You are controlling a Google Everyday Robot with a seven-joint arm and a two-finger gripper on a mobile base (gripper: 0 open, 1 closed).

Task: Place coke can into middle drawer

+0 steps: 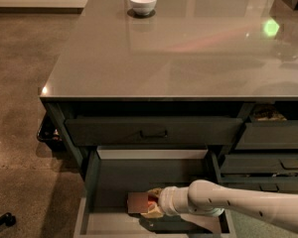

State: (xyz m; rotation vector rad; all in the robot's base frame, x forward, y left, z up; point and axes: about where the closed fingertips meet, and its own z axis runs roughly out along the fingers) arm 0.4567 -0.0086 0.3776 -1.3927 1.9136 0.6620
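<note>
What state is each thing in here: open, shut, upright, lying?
coke can: on its side in the middle drawer.
middle drawer: pulled open.
top drawer: shut.
white bowl: upright on the countertop.
gripper: low in the middle drawer, at the can.

No text seems legible; hand (150,205) in middle drawer (92,182).
</note>
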